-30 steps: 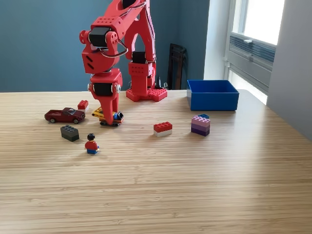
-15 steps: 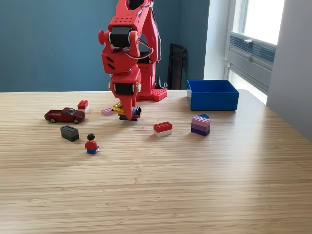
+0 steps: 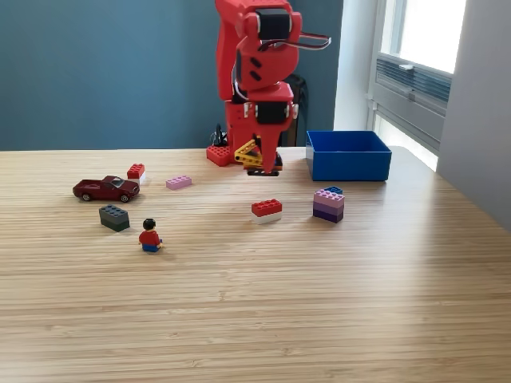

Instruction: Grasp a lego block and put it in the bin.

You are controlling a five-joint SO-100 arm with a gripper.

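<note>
My red gripper [image 3: 259, 162] hangs above the table at the back centre, shut on a yellow lego piece [image 3: 247, 152] that sticks out to its left in the exterior view. The blue bin [image 3: 347, 155] stands to the right of it, a short gap away. Loose on the table lie a red-and-white lego block [image 3: 267, 210], a purple stacked block [image 3: 328, 204], a small pink block [image 3: 179, 182], a dark grey block [image 3: 114, 217] and a small red block [image 3: 136, 171].
A dark red toy car [image 3: 105, 188] sits at the left and a lego minifigure [image 3: 149, 235] stands in front of the grey block. The arm's red base [image 3: 221, 154] is at the table's back edge. A window and wall are at the right.
The arm has swung from the left toward the right and lifted, carrying the yellow piece off the table. A pink block it was covering now shows at the left.
</note>
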